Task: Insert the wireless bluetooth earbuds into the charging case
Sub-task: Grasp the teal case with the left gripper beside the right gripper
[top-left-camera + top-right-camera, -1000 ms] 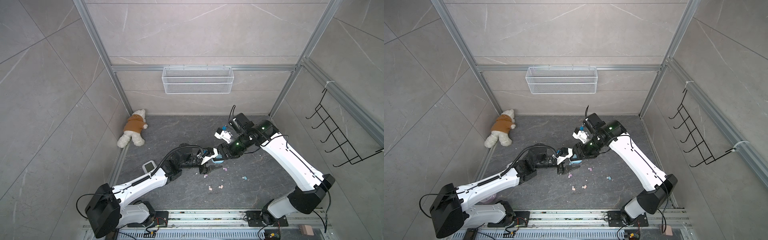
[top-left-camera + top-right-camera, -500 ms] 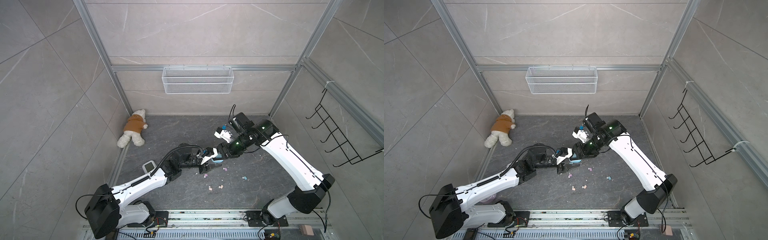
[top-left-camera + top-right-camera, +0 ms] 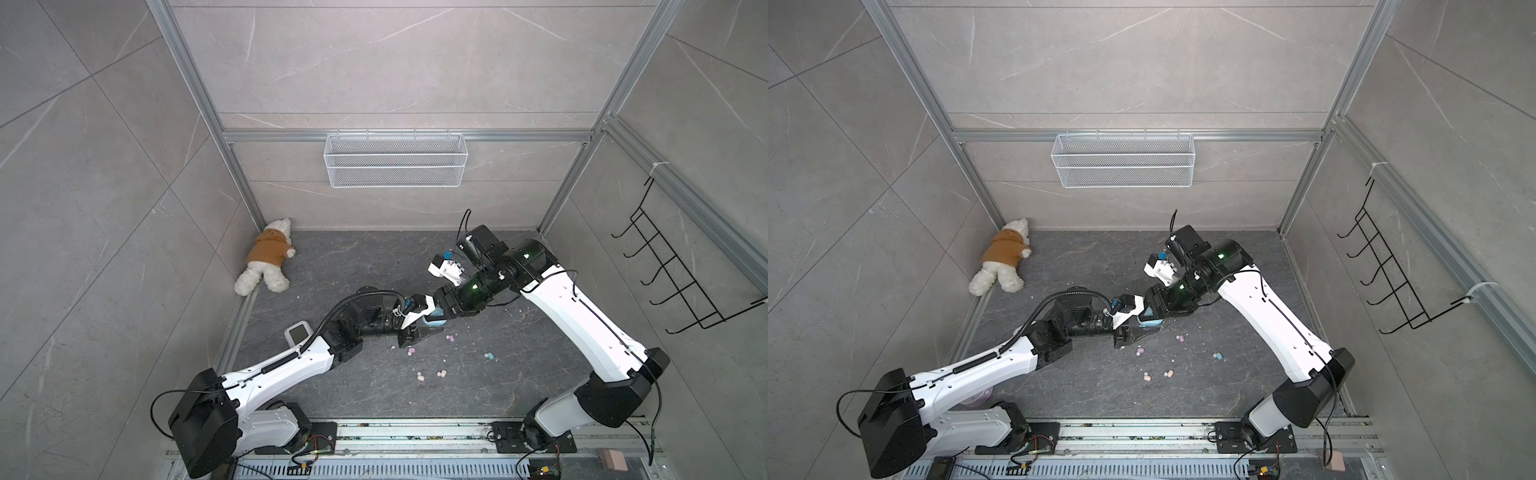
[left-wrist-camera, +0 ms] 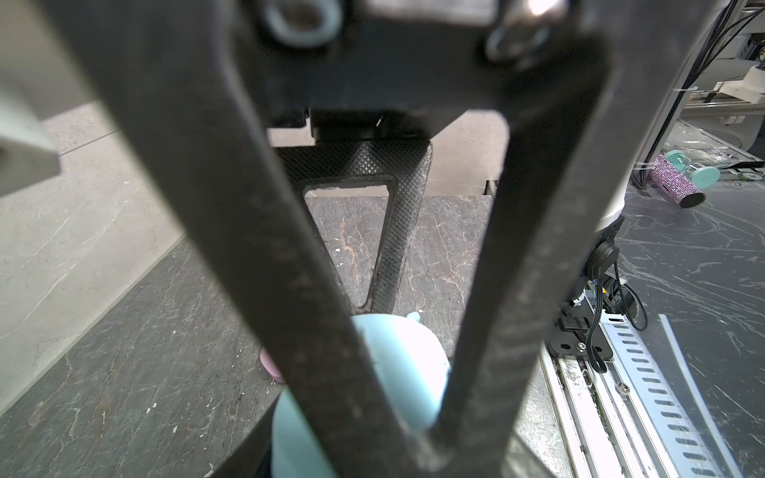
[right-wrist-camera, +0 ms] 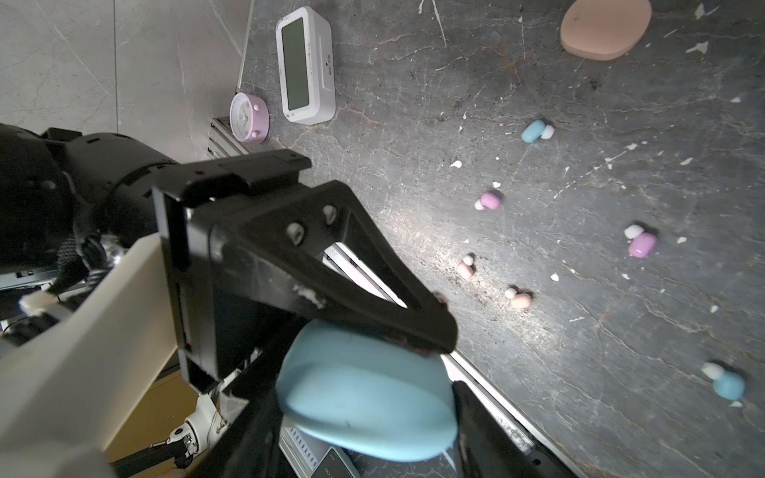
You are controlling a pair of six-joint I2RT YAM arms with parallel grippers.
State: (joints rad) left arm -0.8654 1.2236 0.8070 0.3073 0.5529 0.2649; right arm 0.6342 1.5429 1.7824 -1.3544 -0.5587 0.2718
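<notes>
charging case (image 5: pixel 364 397): light blue, rounded, lid looks closed (a seam line runs across it). It is held up between the two grippers over the middle of the table (image 3: pixel 374 270) and looks clear of the surface.
right gripper (image 3: pixel 441 318): clamped on the charging case. In the right wrist view its own dark fingers sit on either side of the case body.
left gripper (image 3: pixel 430 330): faces the right gripper from the opposite side. One black triangular finger (image 5: pixel 414 327) lies on the case's upper face, touching it. The opposite finger is hidden behind the case, so cannot tell whether the pinch is complete.
left wrist view: mostly blurred black finger frames, with the light blue case at their apex.
blue earbuds (image 5: pixel 534 130): two, well apart, loose on the table.
lilac earbuds (image 5: pixel 490 200): two, apart, loose on the table.
peach earbuds (image 5: pixel 519 300): two, near each other, loose on the table.
earbud spread: between the grippers and the base rail (image 3: pixel 415 432), among white specks (image 5: pixel 455 164).
also on table: digital clock (image 5: pixel 306 66) with pink alarm clock (image 5: pixel 248 118) just beside it, peach oval pad (image 5: pixel 604 29), and plush bear (image 3: pixel 268 259) in the far left corner.
</notes>
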